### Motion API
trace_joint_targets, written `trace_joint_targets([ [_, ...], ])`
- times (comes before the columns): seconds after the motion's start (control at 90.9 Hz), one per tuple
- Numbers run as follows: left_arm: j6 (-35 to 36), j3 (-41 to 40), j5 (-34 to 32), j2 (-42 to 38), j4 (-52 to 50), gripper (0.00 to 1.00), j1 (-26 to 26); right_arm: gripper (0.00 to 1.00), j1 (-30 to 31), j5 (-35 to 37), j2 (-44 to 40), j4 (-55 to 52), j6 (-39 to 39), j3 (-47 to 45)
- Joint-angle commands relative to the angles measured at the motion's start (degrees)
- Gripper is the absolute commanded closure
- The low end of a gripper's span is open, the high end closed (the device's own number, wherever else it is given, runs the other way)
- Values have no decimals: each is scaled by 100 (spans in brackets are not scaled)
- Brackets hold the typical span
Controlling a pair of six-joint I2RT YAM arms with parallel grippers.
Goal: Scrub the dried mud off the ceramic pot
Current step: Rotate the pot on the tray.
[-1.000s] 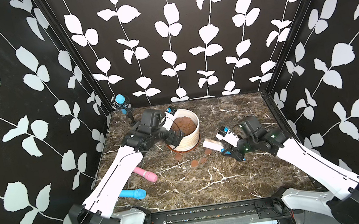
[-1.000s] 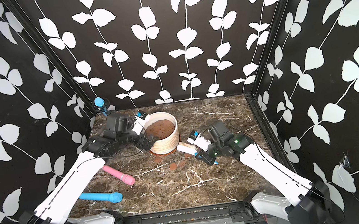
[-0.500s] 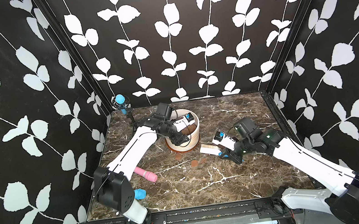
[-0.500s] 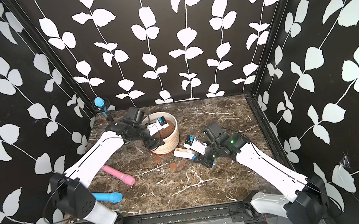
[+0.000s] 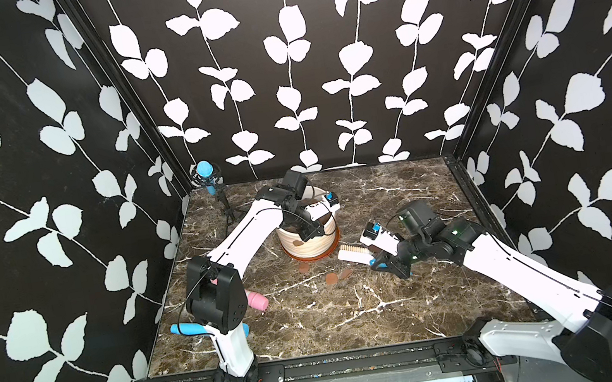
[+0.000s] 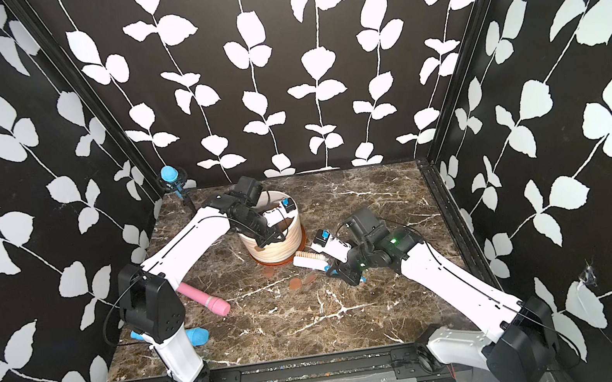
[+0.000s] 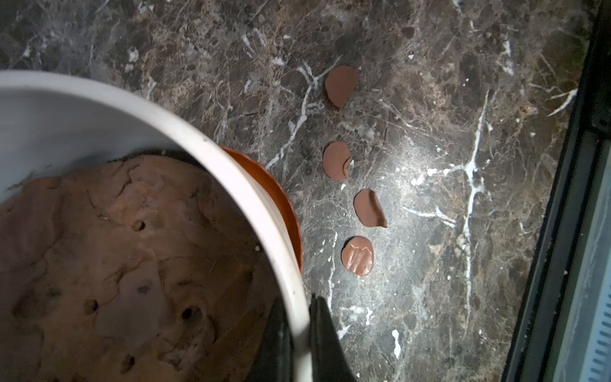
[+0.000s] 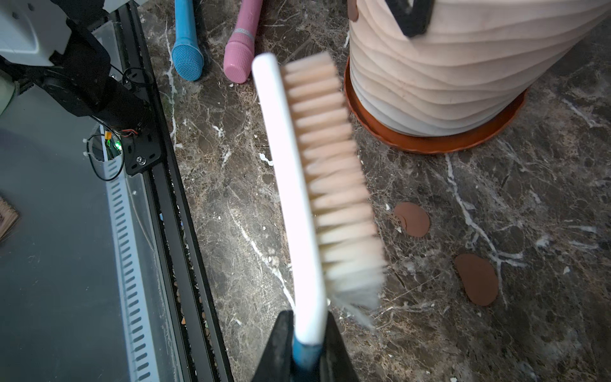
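We find the ceramic pot [image 5: 308, 242] just below centre in a top view, left jaws pinched on its rim, dried mud [image 7: 357, 255] lying on the counter [image 5: 354, 315]. The brush [image 5: 353, 253], gripped by the right jaws, sits at its lower right, bristles toward its wall.

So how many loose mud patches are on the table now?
4. All lie in a loose row on the table beside the saucer: mud patch, next, third, fourth. More may cling to the ceramic pot, hidden.
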Motion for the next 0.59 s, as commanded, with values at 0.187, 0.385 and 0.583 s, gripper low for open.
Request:
trace_joint_targets([
  [0.187,-1693,61,-570,-122,1060,100,-319,100,92,327,127,-391,-804,581],
  [0.385,-2898,186,-1480,10,1832,100,-900,100,370,538,393,-173,-890,665],
  [0.583,-4486,159,-1313,197,2334,100,-1130,100,381,919,384,-67,-837,429],
])
